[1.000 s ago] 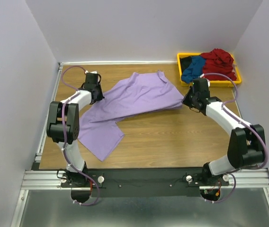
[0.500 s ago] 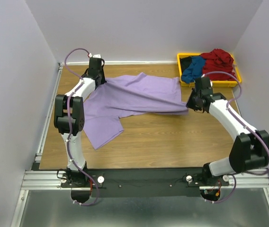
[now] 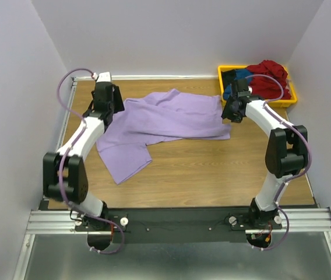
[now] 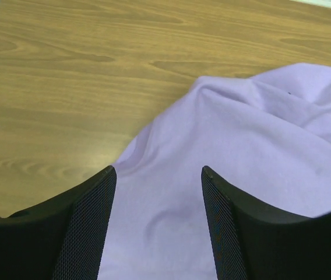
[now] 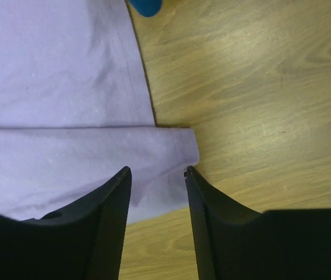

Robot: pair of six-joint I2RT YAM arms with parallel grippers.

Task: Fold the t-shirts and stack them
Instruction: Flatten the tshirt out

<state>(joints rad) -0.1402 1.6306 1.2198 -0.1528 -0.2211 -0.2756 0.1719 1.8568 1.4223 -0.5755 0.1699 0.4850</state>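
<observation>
Your left gripper (image 4: 158, 175) and right gripper (image 5: 157, 172) both hang with black jaws apart and empty over the soft, rumpled lavender t-shirt (image 3: 171, 116) on the wood-grain table (image 3: 212, 169).

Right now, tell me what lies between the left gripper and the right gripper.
The lavender t-shirt spans the whole stretch from left gripper to right gripper, lying rumpled on the wooden table; the top view shows it.

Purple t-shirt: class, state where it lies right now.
In the top view the purple t-shirt lies spread on the far half of the table, between the left gripper and the right gripper, left of the yellow bin.
</observation>
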